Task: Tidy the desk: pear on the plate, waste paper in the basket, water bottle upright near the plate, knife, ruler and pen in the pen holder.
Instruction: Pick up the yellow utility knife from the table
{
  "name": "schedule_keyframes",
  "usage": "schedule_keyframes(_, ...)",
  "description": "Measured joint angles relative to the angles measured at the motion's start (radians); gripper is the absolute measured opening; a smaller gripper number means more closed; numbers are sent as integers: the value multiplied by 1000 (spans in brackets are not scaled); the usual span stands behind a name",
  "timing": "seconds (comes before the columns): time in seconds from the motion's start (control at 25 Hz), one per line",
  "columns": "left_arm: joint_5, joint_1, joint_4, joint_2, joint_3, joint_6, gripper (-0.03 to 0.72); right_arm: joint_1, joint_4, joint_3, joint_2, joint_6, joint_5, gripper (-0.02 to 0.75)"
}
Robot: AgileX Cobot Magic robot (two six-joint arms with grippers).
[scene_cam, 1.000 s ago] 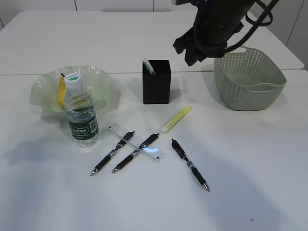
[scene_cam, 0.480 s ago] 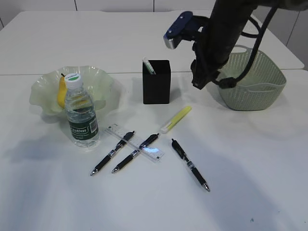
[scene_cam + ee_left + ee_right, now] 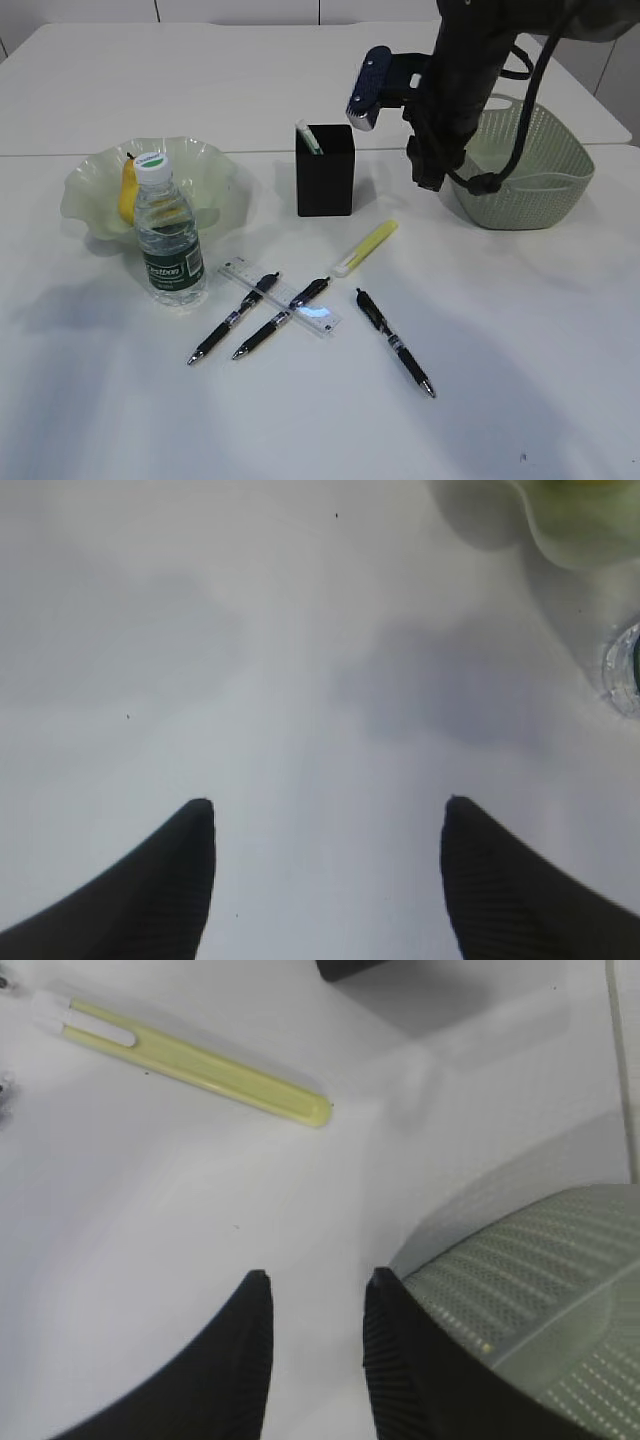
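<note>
The yellow pear [image 3: 127, 190] lies in the wavy pale-green plate [image 3: 205, 165]. The water bottle [image 3: 170, 240] stands upright in front of it. The black pen holder [image 3: 325, 175] has a pale stick leaning in it. On the table lie a slim yellow knife [image 3: 365, 247] [image 3: 200, 1060], the clear ruler [image 3: 322, 320] and three black pens [image 3: 395, 343], two of which cross the ruler. My right gripper [image 3: 428, 178] [image 3: 315, 1280] hangs open and empty beside the basket [image 3: 520, 165] [image 3: 530, 1290]. My left gripper [image 3: 328, 805] is open over bare table. Waste paper is out of view.
In the left wrist view the plate's rim [image 3: 580, 530] and the bottle's lower body sit at the right edge. A corner of the pen holder [image 3: 345, 968] shows at the top of the right wrist view. The table's far seam runs behind the holder.
My right arm has swung down and turned; its gripper now hangs lower, by the basket's left wall. Objects on the table have not moved.
</note>
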Motion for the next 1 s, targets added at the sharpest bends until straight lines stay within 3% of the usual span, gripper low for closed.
schedule_keyframes(0.28,-6,0,0,0,0,4,500,0,63,-2,38,-441,-75,235)
schedule_keyframes(0.56,-24,0,0,0,0,6,500,0,218,-3,124,-816,-76,235)
schedule_keyframes(0.72,-36,0,0,0,0,8,500,1,299,-9,155,-944,-72,235)
schedule_keyframes(1.0,-42,0,0,0,0,9,500,1,337,-31,206,-1031,-72,237)
